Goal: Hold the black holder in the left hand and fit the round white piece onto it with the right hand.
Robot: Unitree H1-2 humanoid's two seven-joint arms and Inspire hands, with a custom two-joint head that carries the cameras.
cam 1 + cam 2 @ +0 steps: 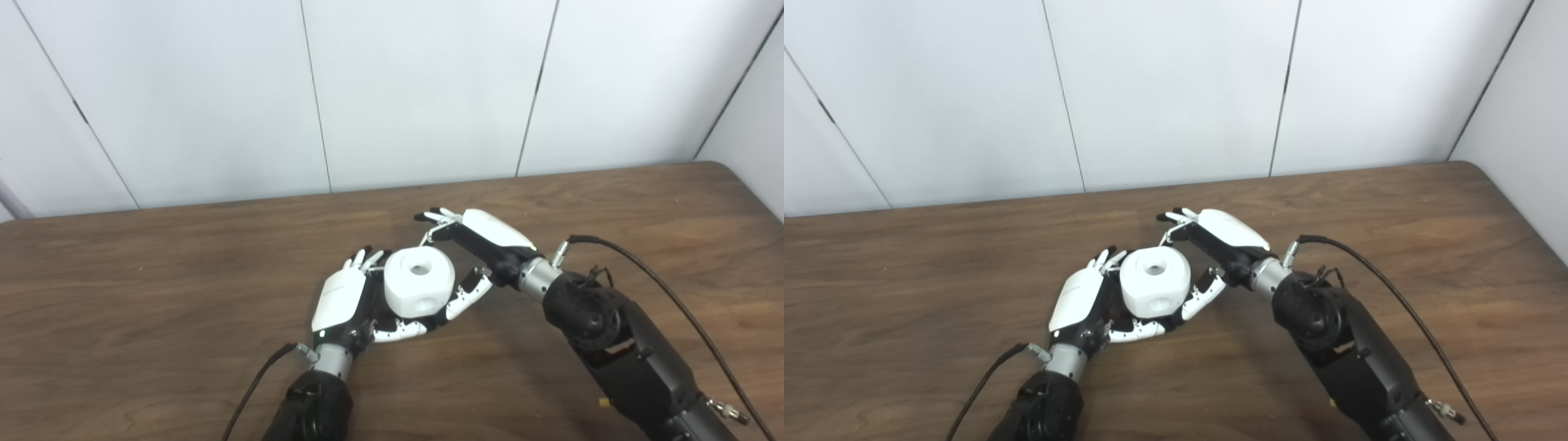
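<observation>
At table centre: left hand (343, 300) fingers curl round the round white piece (419, 282); right hand (474, 245) fingers spread, tips touching its far side, thumb near side. Black holder hidden beneath, if present. Seating cannot be judged; release left.

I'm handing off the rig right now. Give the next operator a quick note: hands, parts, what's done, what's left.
Left hand: cupped around the round white piece, low over the table; grip unclear.
Right hand: open, fingers at the piece's far side, thumb at its right.
Black holder: hidden; I cannot tell whether it sits under the piece.
Done: piece sits between both hands, hole up.
Left: confirm seating on the holder, then release.
</observation>
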